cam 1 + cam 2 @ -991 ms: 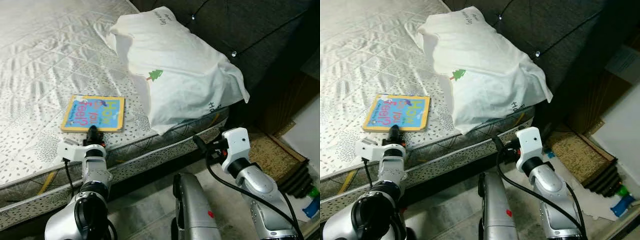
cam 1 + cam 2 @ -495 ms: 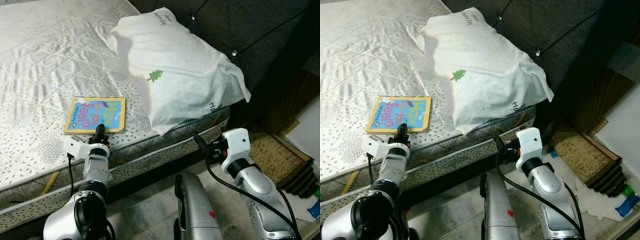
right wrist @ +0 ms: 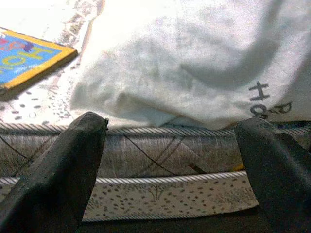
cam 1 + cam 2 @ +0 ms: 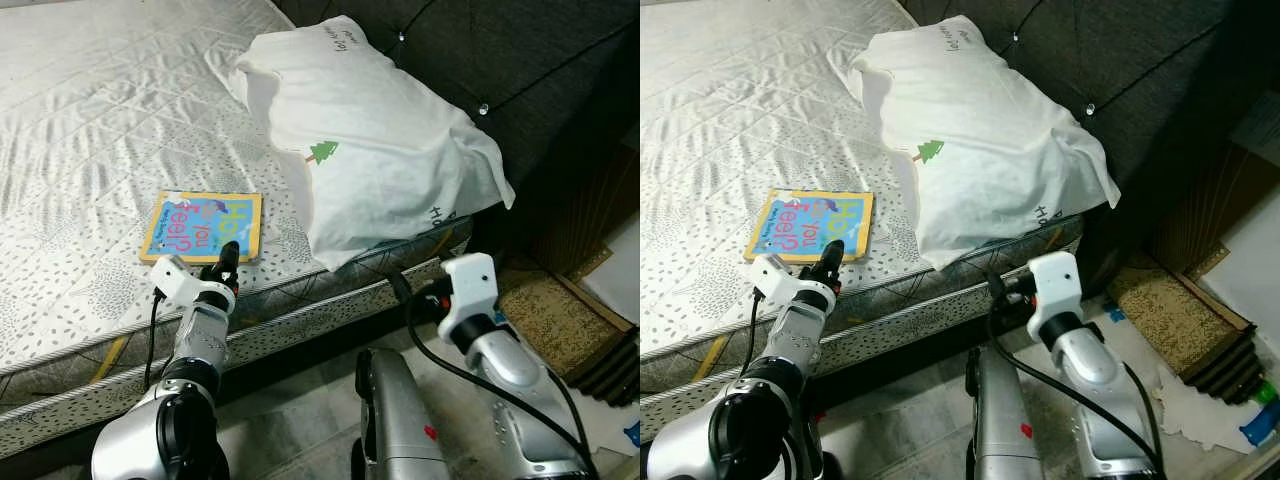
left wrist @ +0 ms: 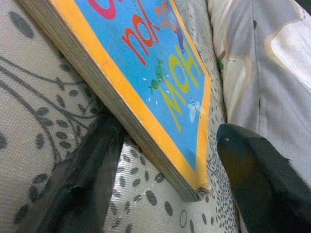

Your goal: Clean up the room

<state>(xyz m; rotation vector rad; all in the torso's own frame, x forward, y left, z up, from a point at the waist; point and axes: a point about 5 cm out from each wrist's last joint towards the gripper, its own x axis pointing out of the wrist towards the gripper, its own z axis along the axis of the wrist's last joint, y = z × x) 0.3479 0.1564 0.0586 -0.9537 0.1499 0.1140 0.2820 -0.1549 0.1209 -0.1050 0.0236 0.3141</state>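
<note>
A thin book (image 4: pixel 203 227) with a blue cover and yellow border lies flat on the white quilted mattress (image 4: pixel 80 120), near its front edge. My left gripper (image 4: pixel 225 262) is at the book's near right corner. In the left wrist view it is open (image 5: pixel 165 179), one finger (image 5: pixel 82 184) low against the book's edge and the other beyond the corner; nothing is held. My right gripper (image 4: pixel 405 290) hangs open (image 3: pixel 170 165) in front of the mattress side, below a large white pillow (image 4: pixel 380 150).
The pillow leans on a dark tufted headboard (image 4: pixel 540 60) to the right of the book. A brown mat (image 4: pixel 545 300) and some clutter lie on the floor at the right. My silver leg (image 4: pixel 390 420) stands close to the bed.
My left gripper has moved forward and to the right, from short of the book's near edge to its near right corner. The camera shifted slightly. The right arm has barely moved.
</note>
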